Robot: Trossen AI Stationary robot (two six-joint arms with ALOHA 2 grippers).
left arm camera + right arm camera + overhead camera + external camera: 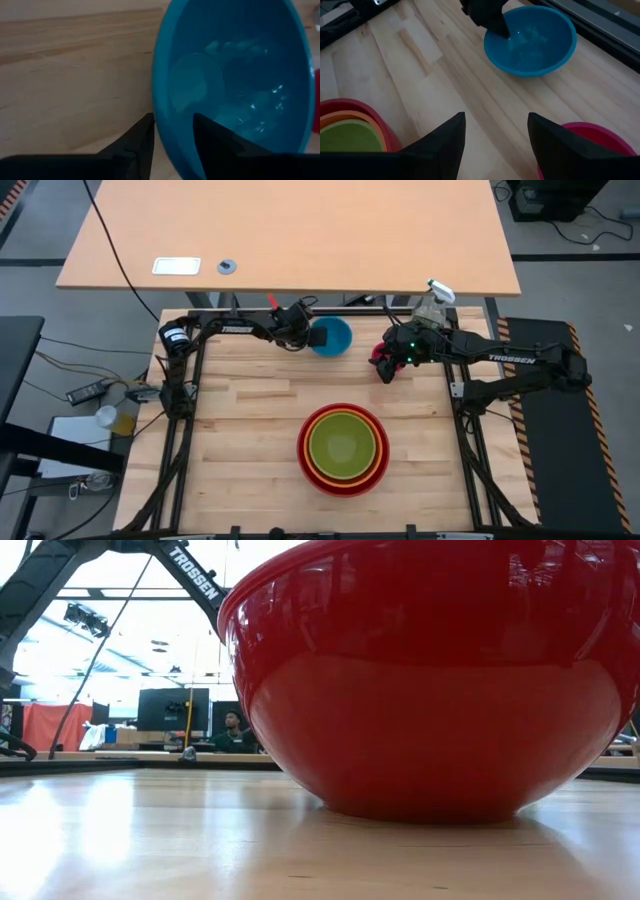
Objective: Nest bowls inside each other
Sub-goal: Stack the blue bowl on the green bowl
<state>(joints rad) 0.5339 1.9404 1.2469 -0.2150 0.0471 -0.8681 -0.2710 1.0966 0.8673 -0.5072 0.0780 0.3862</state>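
Note:
A blue bowl (334, 337) sits on its base at the far middle of the table. My left gripper (312, 335) is at the bowl's left rim, one finger (210, 142) inside and the other (140, 147) outside. A red bowl (343, 448) in the near middle holds an orange bowl (343, 470) and a lime green bowl (345, 442); it fills the low view (430, 690). A magenta bowl (592, 137) lies at the far right. My right gripper (495, 145) hangs open above its left side, touching nothing. My left gripper comes slanting down from the table's left, its fingers astride the blue bowl's left rim (162, 125), one inside the hollow and one outside. Whether the fingers touch the wall, I cannot tell. The bowl rests on the table.
A clear spray bottle (432, 302) with a white trigger stands at the far right, behind my right arm. Bare wood (240, 430) lies at the near left. A second desk (300, 230) stands beyond the far edge. A person (232, 730) sits in the room behind.

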